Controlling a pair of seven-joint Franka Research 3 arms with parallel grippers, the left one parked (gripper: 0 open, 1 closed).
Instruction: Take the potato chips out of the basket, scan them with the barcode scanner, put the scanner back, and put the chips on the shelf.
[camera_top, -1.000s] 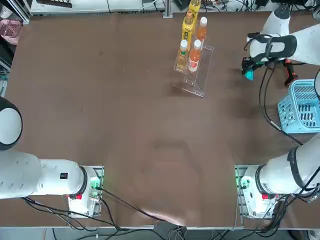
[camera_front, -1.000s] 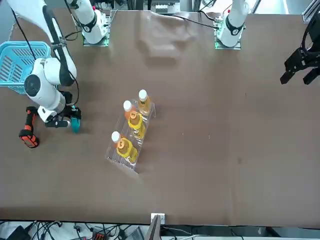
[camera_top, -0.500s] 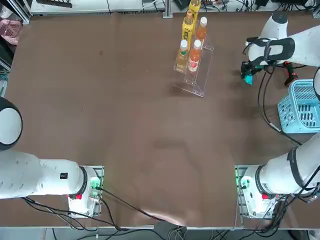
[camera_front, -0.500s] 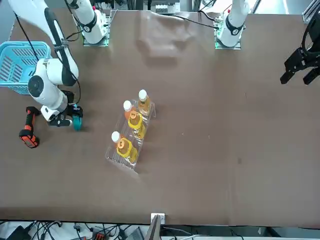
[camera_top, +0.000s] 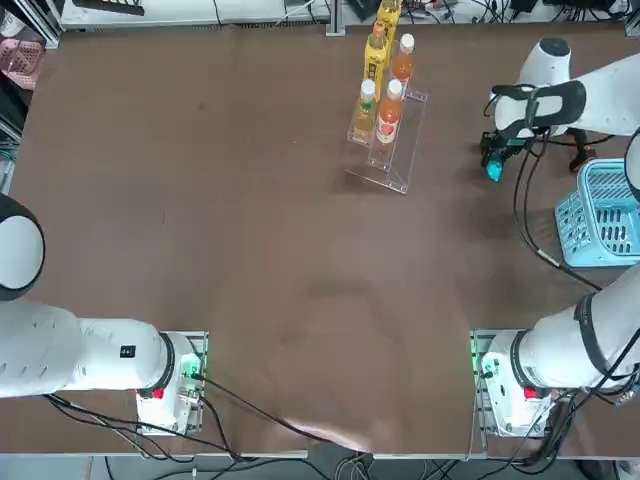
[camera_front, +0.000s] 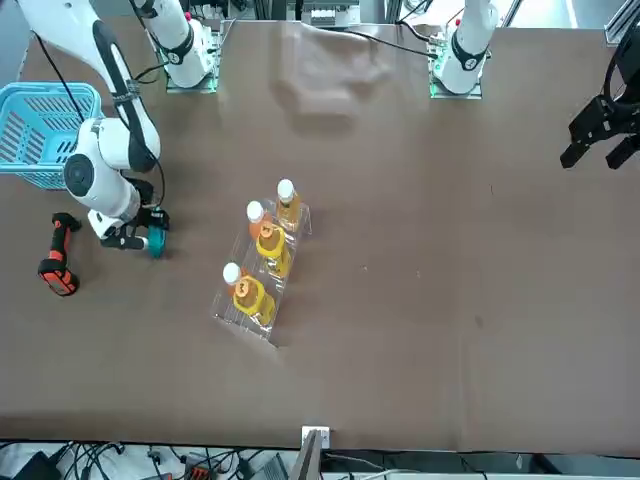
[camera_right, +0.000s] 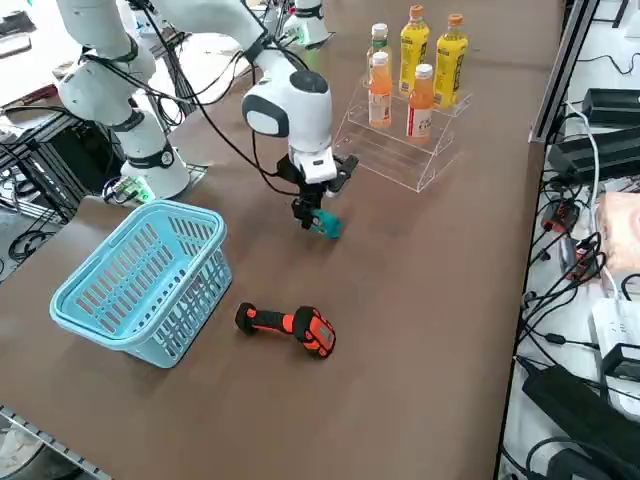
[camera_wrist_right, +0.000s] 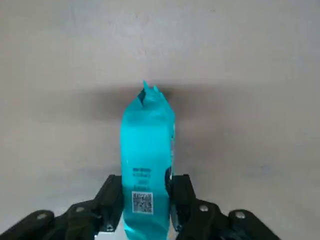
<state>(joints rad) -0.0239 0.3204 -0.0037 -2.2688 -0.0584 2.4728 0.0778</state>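
We see right tool (camera_wrist_right: 145, 207) lower over last second, teal chips packet (camera_wrist_right: 147, 155) between its fingers, now at desk (camera_top: 250, 230) between shelf (camera_top: 388, 150) and scanner (camera_right: 288, 325). Grip looks loosening; likely set-down before scanning.

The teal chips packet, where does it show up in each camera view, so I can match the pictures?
Top view: the small slim teal-blue potato chips packet is at upper right, under the right end effector.
Front view: at left, right of the black and orange barcode scanner.
Right side view: centre, below the white wrist.
Right wrist view: centre, between the fingers.
Shared landmark: the clear acrylic stepped shelf with bottles; not in the wrist view.
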